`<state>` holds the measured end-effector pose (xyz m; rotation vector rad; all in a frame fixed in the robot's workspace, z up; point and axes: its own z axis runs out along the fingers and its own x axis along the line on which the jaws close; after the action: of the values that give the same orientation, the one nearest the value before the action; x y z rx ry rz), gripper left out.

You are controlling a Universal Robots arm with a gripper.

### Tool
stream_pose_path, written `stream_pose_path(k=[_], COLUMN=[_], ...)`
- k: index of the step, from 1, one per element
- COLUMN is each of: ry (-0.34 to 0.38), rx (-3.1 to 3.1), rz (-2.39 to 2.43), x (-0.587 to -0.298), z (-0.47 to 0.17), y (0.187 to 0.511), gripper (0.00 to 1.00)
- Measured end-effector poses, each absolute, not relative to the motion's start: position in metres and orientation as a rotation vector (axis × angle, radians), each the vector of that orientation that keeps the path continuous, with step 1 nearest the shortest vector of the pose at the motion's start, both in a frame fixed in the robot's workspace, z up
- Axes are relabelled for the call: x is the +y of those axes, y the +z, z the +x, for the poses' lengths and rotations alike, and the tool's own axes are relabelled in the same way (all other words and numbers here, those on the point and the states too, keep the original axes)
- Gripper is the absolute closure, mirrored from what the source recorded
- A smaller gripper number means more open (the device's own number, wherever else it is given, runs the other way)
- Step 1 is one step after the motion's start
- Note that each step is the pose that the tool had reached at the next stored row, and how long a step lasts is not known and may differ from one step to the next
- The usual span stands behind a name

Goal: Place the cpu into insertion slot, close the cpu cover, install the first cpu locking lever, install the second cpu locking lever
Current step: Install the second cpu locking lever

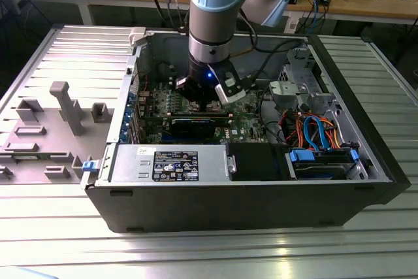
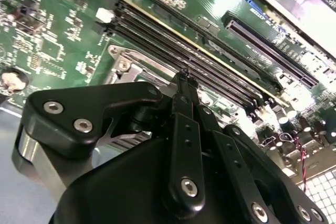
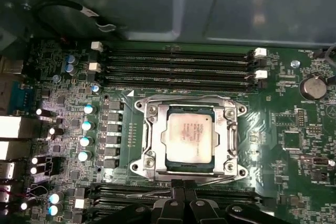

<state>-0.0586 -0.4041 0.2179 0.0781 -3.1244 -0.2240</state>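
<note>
The cpu (image 3: 190, 135), a dull silver square, lies flat in the insertion slot, whose contact field is hidden beneath it. The cpu cover (image 3: 152, 142), a silver frame with a square window, lies down over the chip's edges. A thin wire lever (image 3: 181, 98) runs along one side of the socket, and another wire (image 3: 144, 194) lies by the side nearest the fingers. My gripper (image 3: 184, 186) is at that near edge of the socket, shut, with nothing seen between its black fingers (image 2: 185, 129). In the exterior view the gripper (image 1: 208, 104) reaches down into the open computer case (image 1: 248, 200).
Black memory slots (image 3: 178, 64) run beside the socket. A coin battery (image 3: 313, 87) and a row of capacitors (image 3: 86, 129) stand on the green board. A power supply (image 1: 171, 163), a blue drive caddy (image 1: 323, 161) and orange and blue cables (image 1: 313, 129) crowd the case's front.
</note>
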Motion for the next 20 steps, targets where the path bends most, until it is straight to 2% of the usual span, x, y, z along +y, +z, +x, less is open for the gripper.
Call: stream_pose_path(k=[20], ry=[-0.221], rx=[-3.12], rz=[0.13], x=[-0.398], z=[-0.097], y=[0.203], gripper=[0.89])
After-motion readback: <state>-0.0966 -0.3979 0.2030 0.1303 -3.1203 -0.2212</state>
